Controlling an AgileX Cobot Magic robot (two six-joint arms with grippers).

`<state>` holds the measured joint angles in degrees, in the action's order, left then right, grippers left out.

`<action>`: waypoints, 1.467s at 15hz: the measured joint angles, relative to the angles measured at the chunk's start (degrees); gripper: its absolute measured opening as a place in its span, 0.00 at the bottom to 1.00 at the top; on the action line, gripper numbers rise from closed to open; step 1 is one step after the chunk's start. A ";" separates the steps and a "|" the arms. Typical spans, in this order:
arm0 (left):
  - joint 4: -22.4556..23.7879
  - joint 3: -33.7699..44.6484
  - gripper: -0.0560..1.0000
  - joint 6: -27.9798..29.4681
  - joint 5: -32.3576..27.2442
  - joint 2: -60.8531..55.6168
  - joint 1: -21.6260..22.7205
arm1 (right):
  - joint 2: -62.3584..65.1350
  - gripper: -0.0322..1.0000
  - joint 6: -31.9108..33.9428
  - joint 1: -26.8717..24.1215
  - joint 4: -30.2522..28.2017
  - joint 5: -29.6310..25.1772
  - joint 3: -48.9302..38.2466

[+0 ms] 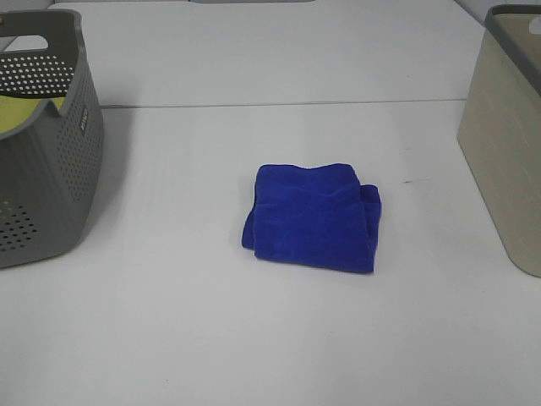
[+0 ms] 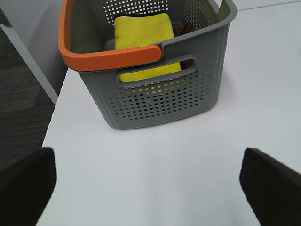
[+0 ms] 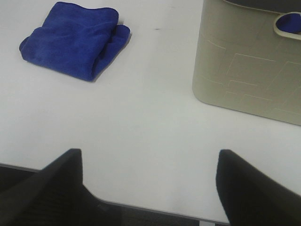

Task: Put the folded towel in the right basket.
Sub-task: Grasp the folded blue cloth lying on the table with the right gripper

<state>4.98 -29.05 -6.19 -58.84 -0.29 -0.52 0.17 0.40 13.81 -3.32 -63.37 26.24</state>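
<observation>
A folded blue towel (image 1: 313, 216) lies flat on the white table, near the middle; it also shows in the right wrist view (image 3: 75, 38). The beige right basket (image 1: 507, 135) stands at the table's right edge, also in the right wrist view (image 3: 249, 61). My right gripper (image 3: 148, 188) is open and empty, hovering above the table's edge, apart from towel and basket. My left gripper (image 2: 148, 188) is open and empty, above bare table in front of the grey basket (image 2: 155, 70). Neither gripper shows in the high view.
The grey perforated left basket (image 1: 42, 144) with an orange handle (image 2: 110, 59) holds a yellow cloth (image 2: 143, 33). A table seam (image 1: 279, 104) runs across the back. The table's left edge (image 2: 51, 113) drops to dark floor.
</observation>
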 joint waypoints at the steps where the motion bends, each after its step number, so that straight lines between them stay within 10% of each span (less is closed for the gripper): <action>1: 0.00 0.00 0.99 0.00 0.00 0.00 0.00 | 0.00 0.77 0.00 0.00 0.00 0.00 0.00; 22: 0.00 0.00 0.99 0.00 0.00 0.00 0.00 | 0.00 0.77 0.00 0.00 0.00 0.00 0.00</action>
<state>4.98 -29.05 -6.19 -58.84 -0.29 -0.52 0.17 0.40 13.81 -3.32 -63.37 26.24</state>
